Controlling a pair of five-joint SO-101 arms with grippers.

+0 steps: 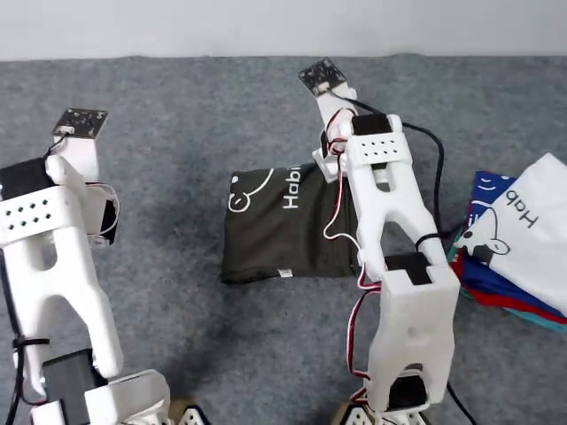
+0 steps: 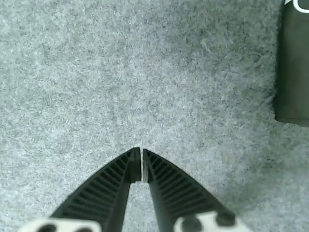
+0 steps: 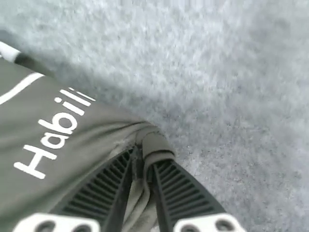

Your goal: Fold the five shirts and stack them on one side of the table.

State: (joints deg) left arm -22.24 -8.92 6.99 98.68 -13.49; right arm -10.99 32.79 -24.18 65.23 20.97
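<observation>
High view: dark shirt [image 1: 283, 226] lies folded at the middle of the grey table [image 1: 177, 115], white print up. Right arm [image 1: 399, 239] stands over the shirt's right edge. Stack of folded shirts [image 1: 496, 283] sits at the table's right edge, white shirt [image 1: 532, 221] on top. Left arm [image 1: 53, 239] is well apart from the dark shirt.

Left wrist view: left gripper [image 2: 141, 166] jaws clenched, tips touching, nothing between, over bare table.

Right wrist view: right gripper [image 3: 143, 166] jaws grasping a bunched fold at the dark shirt's edge.

Grey felt-like table covering [image 1: 177, 133] spans the frame. A pale wall strip [image 1: 266, 27] runs along the top edge.
</observation>
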